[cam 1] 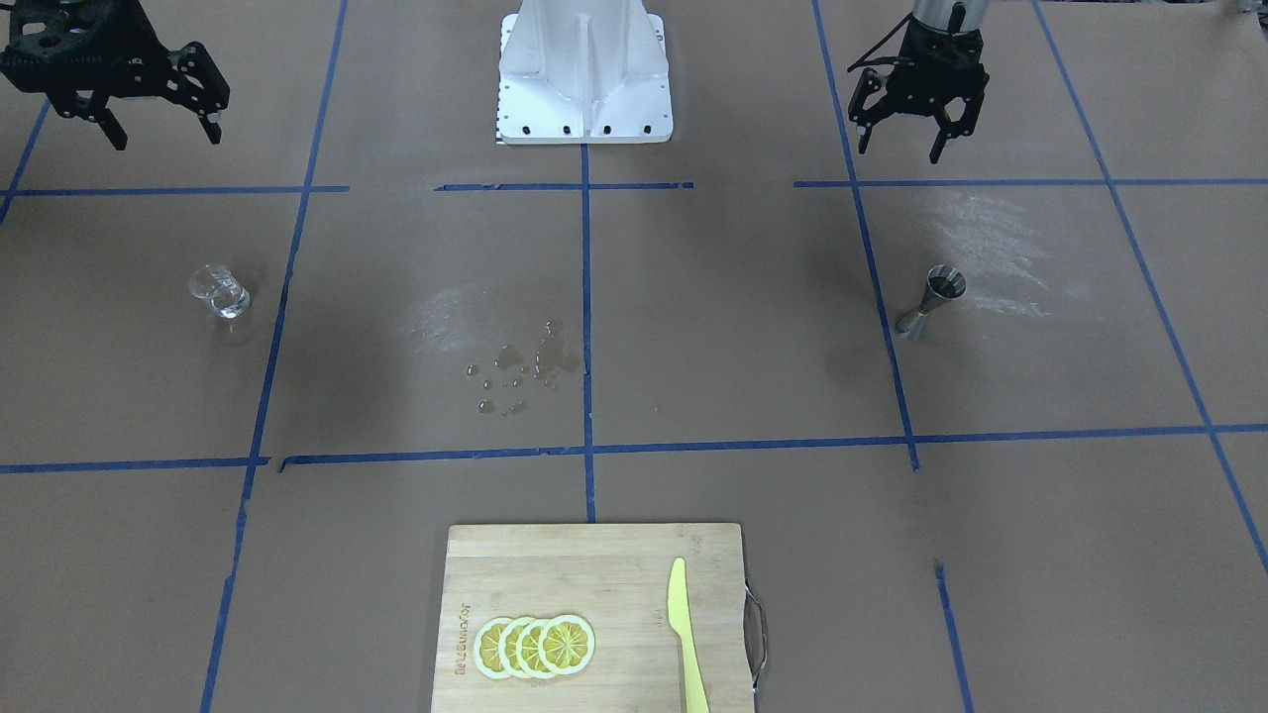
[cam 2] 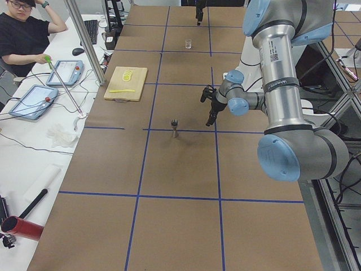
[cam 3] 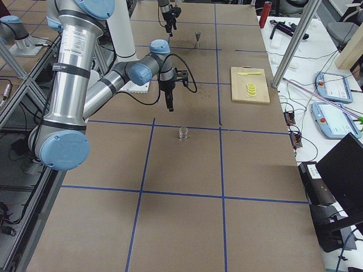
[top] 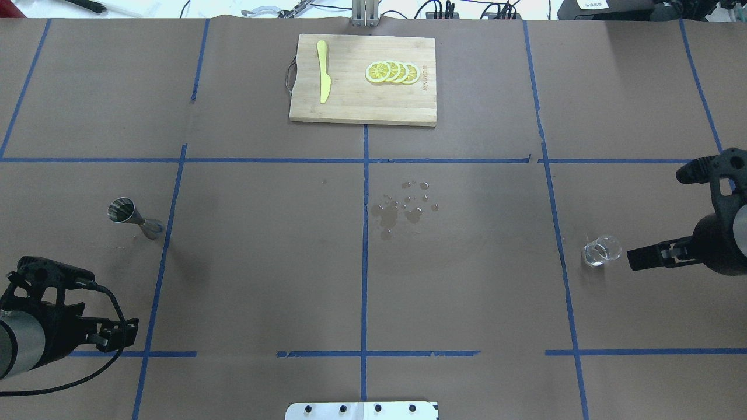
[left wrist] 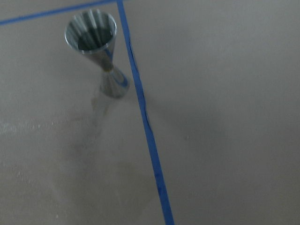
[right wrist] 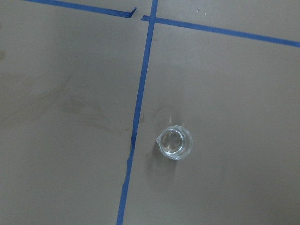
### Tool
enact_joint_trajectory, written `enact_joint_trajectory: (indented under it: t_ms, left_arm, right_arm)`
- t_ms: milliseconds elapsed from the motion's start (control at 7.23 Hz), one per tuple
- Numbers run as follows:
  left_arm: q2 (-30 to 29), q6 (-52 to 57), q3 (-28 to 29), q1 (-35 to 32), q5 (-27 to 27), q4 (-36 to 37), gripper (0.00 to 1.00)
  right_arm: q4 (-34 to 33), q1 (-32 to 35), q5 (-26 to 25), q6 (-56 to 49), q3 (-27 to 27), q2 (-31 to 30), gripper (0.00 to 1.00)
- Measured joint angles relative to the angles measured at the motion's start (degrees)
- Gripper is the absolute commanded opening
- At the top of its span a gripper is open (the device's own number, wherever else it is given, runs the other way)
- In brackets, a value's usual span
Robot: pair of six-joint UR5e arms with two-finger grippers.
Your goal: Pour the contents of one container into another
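Standing upright, the glass cup (right wrist: 175, 142) is clear, spouted.

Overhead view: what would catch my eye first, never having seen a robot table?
Probably the wooden cutting board at the far edge, with bright lemon slices and a yellow knife. Then the wet droplets mid-table, between a steel jigger on the left and a small glass cup on the right.

I see the brown-papered tabletop (top: 257, 280), gridded with blue tape (top: 365, 274). A wooden cutting board (top: 350, 108) lies mid far edge, wet drops (top: 388, 213) near the centre, the steel jigger (top: 132, 216) upright toward its left end, and the glass cup (top: 600, 251) toward its right end.
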Motion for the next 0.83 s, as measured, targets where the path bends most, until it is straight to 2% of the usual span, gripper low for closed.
enact_joint_trajectory:
  t_ms: [277,553,830]
  left_arm:
    - [-0.59,12.82,-0.2,-11.17,-6.68,1.22,1.0]
    - [-2.47,29.47,2.22,-26.46,-16.45,1.4,1.0]
    - [-6.84,47.34,10.91,-43.12,-29.84,1.37,1.0]
  right_arm:
    - [-11.93,6.07,2.19,-9.75,-0.75,7.96,1.0]
    - [-15.21,14.26,7.33,-18.8,-4.11,11.23,1.0]
    - [-15.18,21.01,10.38,-27.89,-8.99,11.98,1.0]
